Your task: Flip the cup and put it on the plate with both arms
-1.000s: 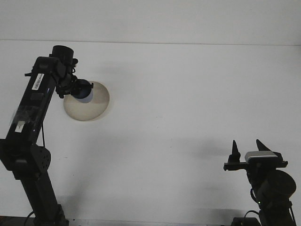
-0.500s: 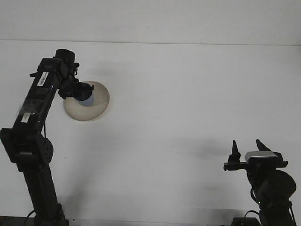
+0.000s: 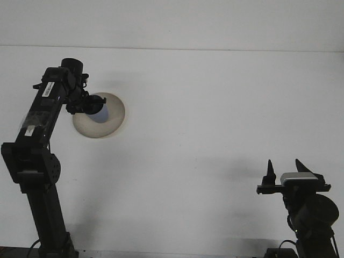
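Note:
A beige round plate (image 3: 92,128) lies on the white table at the left. Over the plate's upper left part sits a small blue cup (image 3: 102,112), mostly hidden by the dark fingers of my left gripper (image 3: 94,104), which is opening to let go of the cup. I cannot tell whether the cup touches the plate or which way up it is. My right gripper (image 3: 284,171) stands far off at the lower right, open, fingertips pointing up with nothing between them.
The white table (image 3: 215,107) stretches to a pale back wall. My left arm's tall black column (image 3: 37,183) stands at the near left edge.
My left arm's lower links have straightened up and its forearm has shifted slightly right, while the gripper stays at the cup over the plate. The right gripper has hardly moved.

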You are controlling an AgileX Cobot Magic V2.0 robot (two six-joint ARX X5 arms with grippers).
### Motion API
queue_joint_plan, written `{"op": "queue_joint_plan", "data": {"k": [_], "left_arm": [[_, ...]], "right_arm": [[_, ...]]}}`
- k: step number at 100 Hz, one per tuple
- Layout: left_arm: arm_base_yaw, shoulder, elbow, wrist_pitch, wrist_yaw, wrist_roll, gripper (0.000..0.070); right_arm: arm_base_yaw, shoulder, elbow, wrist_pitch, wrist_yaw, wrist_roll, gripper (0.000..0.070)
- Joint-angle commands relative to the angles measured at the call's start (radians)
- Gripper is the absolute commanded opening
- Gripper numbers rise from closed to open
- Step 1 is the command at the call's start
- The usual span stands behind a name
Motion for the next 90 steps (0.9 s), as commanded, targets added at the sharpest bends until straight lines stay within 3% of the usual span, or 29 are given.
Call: {"op": "queue_joint_plan", "data": {"k": [1,10,21,40,61,90], "left_arm": [[0.002,0.031,0.025,-0.004,0.007,-0.007,0.0319],[0.002,0.031,0.044,-0.016,0.007,-0.016,0.0512],[0.002,0.029,0.101,-0.06,0.007,-0.016,0.0591],[0.001,0.011,0.273,-0.15,0.007,-0.034,0.0592],[0.0,-0.136,0.279,-0.161,0.01,-0.05,0.059],[-0.035,-0.432,0.059,-0.163,0.01,-0.058,0.059]], "right_arm": [[0.001,0.003,0.008,0.016,0.004,-0.009,0.0515],[0.001,0.003,0.008,0.016,0.004,-0.009,0.0515],[0.001,0.003,0.008,0.016,0.004,-0.009,0.0515],[0.001,0.003,0.008,0.016,0.004,-0.009,0.0515],[0.001,0.003,0.008,0.015,0.004,-0.009,0.0515],[0.001,0.003,0.008,0.015,0.004,-0.009,0.0515]]}}
